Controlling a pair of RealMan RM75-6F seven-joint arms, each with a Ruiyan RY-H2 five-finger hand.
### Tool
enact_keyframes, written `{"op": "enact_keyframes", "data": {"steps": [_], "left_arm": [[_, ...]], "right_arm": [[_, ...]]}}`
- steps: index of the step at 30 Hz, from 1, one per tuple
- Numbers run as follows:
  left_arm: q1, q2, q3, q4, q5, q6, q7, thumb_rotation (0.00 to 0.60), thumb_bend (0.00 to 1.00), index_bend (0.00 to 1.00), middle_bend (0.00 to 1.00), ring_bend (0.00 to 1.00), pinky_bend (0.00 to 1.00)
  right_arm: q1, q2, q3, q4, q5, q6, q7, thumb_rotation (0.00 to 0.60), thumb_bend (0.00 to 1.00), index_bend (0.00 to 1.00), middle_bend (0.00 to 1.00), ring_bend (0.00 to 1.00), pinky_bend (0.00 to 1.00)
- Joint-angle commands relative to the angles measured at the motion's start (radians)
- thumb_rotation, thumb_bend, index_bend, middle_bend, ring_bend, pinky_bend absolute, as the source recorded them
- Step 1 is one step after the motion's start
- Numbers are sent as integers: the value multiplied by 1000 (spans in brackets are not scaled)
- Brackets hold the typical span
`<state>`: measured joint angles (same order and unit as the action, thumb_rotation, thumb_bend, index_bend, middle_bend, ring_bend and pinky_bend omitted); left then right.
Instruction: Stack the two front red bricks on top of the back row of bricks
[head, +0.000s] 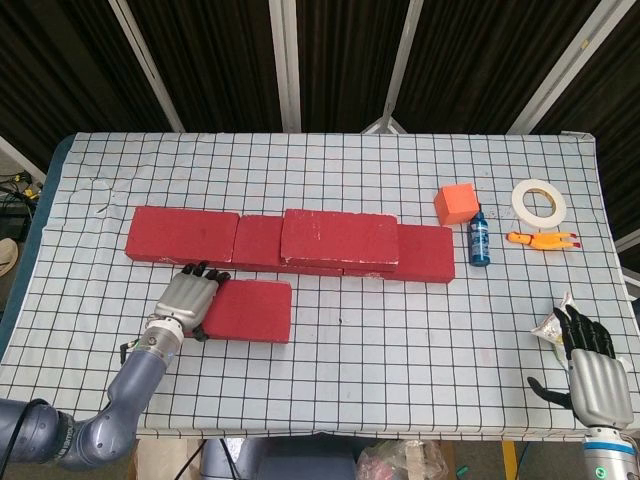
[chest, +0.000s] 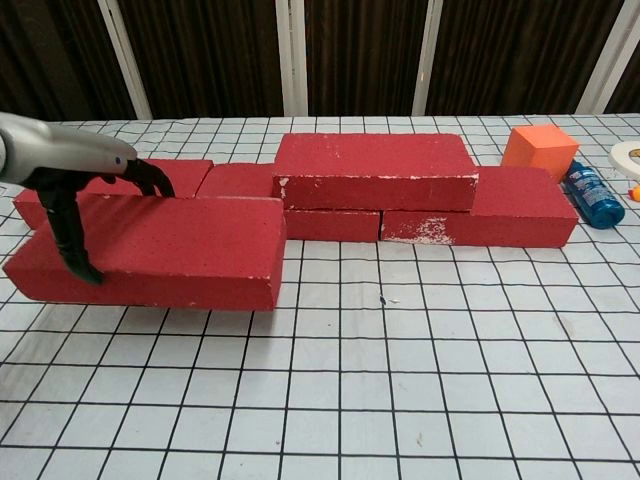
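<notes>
My left hand (head: 186, 300) (chest: 75, 190) grips the left end of a red brick (head: 248, 311) (chest: 170, 250), fingers over its top and thumb on its near face. The brick hangs lifted off the cloth, just in front of the back row of red bricks (head: 182, 236) (chest: 520, 208). Another red brick (head: 340, 238) (chest: 375, 170) lies stacked on the middle of that row. My right hand (head: 592, 366) stays open at the table's near right corner, holding nothing; it does not show in the chest view.
An orange cube (head: 456, 203) (chest: 540, 148), a blue bottle (head: 480, 238) (chest: 593, 194), a tape roll (head: 539, 201) and an orange toy (head: 541, 240) sit at the back right. A snack packet (head: 553, 326) lies beside my right hand. Checked cloth (head: 400, 340) covers the table.
</notes>
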<state>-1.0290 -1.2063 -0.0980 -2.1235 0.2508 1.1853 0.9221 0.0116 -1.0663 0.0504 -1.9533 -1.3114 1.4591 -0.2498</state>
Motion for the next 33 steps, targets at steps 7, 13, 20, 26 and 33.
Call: {"op": "enact_keyframes", "data": {"steps": [7,13,20,26,33], "left_arm": [[-103,204,-79,-11,-201,-109,27,600,0,238,159,0,99],[-136,235,-70,113,-218,-255,16,600,0,242,161,0,96],[-180,204,-35,291,-215,-413,3,600,0,253,161,0,87],[-203,176,-3,436,-179,-557,-47,600,0,255,161,0,86],[-224,152,51,566,-128,-662,-122,600,0,255,161,0,86]], "right_arm": [[15,-15,20,7,59,-14,-31,600,184,32,0,0,0],[18,-23,38,9,100,-5,-49,600,184,32,0,0,0],[26,-49,62,15,162,14,-101,600,184,32,0,0,0],[44,-76,81,22,226,14,-157,600,184,32,0,0,0],[53,-95,92,23,273,26,-199,600,184,32,0,0,0]]}}
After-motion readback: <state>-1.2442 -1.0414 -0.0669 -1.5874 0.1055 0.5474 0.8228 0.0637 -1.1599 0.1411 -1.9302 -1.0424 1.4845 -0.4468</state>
